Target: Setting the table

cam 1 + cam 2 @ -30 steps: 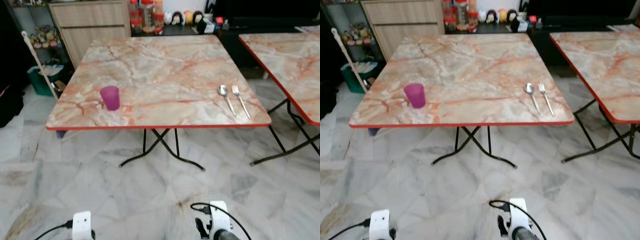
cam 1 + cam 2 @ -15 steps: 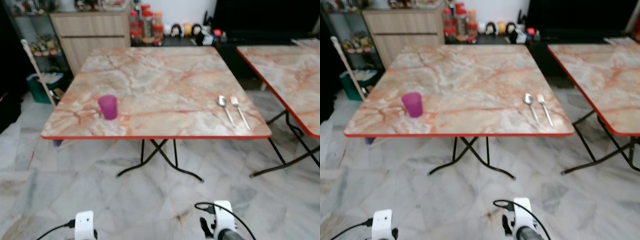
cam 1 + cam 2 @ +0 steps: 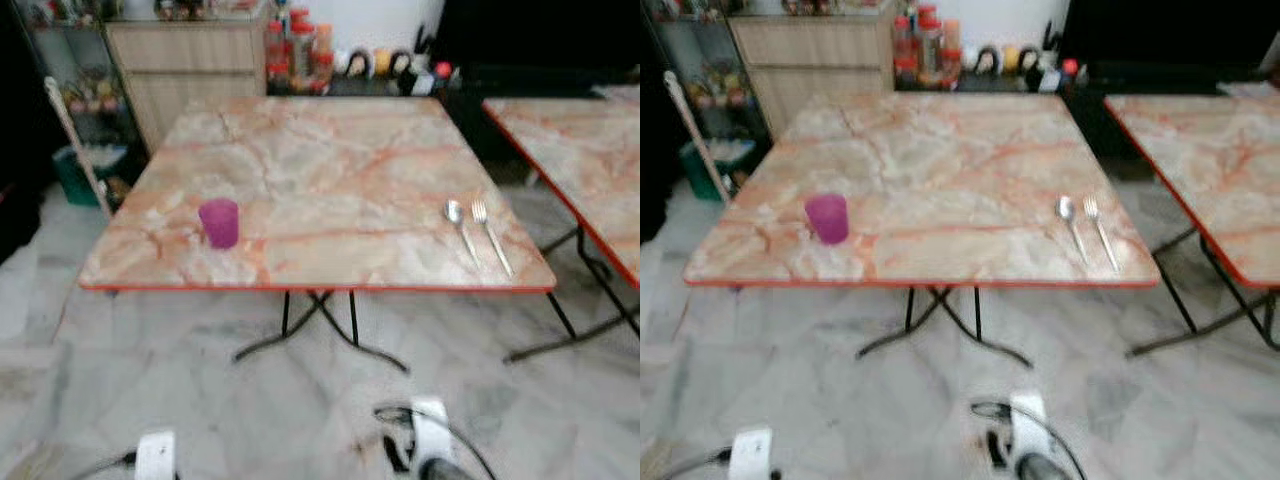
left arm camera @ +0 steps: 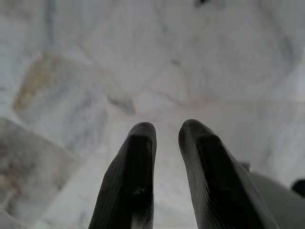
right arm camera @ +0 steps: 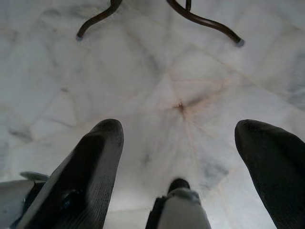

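Note:
A marble-patterned table (image 3: 330, 160) with a red edge stands ahead of me. A purple cup (image 3: 219, 222) sits upright near its front left corner. A spoon (image 3: 458, 222) and a fork (image 3: 490, 235) lie side by side near the front right corner. Both arms hang low above the floor, well short of the table. In the left wrist view my left gripper (image 4: 166, 128) is slightly open and holds nothing, with floor tiles beyond it. In the right wrist view my right gripper (image 5: 178, 126) is open wide and empty, above the floor near the table's black legs (image 5: 205, 21).
A second table of the same kind (image 3: 585, 150) stands to the right across a narrow gap. A wooden cabinet (image 3: 185, 60), jars (image 3: 295, 45), a leaning broom handle (image 3: 75, 130) and a green bin (image 3: 80, 165) are at the back left. Marble floor (image 3: 200, 400) lies between me and the table.
The whole picture has shifted and blurred, so the camera has moved; the table sits a little lower in view. Cup, spoon and fork keep their places on the table.

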Controlling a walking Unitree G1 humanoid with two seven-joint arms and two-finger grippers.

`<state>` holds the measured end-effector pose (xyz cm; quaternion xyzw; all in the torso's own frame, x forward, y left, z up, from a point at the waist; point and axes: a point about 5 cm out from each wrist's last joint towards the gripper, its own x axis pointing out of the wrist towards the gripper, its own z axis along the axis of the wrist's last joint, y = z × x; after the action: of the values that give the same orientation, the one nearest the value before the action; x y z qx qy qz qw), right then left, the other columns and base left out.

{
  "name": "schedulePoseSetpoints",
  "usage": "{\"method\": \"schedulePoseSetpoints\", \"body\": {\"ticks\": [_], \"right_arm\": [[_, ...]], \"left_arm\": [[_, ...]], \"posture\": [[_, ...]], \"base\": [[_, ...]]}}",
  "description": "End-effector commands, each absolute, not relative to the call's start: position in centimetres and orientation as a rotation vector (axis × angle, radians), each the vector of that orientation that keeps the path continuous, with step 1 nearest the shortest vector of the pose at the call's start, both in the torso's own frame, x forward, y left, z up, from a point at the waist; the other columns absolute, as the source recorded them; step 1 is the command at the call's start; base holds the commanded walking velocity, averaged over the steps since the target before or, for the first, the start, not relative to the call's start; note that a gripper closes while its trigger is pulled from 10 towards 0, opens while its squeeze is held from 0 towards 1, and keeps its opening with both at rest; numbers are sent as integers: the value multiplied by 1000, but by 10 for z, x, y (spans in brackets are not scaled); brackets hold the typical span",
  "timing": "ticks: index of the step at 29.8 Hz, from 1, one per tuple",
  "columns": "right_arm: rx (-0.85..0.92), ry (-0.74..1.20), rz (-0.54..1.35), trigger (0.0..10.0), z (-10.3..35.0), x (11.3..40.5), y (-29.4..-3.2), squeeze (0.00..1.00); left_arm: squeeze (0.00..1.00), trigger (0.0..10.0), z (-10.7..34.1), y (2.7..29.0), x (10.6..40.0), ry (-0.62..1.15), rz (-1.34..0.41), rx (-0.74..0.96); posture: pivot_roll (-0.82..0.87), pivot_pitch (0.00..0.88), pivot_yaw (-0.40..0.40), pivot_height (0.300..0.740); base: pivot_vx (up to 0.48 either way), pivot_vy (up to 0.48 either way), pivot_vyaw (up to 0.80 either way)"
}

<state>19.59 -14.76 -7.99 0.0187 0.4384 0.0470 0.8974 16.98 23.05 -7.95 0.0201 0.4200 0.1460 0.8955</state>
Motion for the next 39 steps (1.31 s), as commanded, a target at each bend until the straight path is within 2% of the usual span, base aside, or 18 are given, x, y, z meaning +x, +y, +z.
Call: {"method": "schedulePoseSetpoints", "body": {"ticks": [1,15,23,26,38,39], "right_arm": [[23,910,68,10000,-80,195,-160,0],[14,910,80,10000,-80,194,-159,0],[-28,882,115,10000,-81,191,-160,0],[-135,790,220,10000,-75,196,-156,0],[-253,530,363,10000,-54,205,-164,0],[-292,442,393,10000,-45,210,-164,0]], "left_arm": [[0,10000,-81,223,171,878,277,40],[0,10000,-81,223,170,887,255,48],[0,10000,-81,221,171,880,262,24],[0,10000,-82,222,168,883,273,22],[0,10000,-85,223,162,893,292,20],[0,10000,-85,224,162,894,295,18]], "posture": [[28,0,15,709],[24,0,19,709],[35,0,5,709],[30,0,3,709],[5,0,3,709],[3,0,2,709]], "base": [[326,0,0],[325,0,0],[0,0,0],[0,0,0],[0,0,0],[0,0,0]]}}
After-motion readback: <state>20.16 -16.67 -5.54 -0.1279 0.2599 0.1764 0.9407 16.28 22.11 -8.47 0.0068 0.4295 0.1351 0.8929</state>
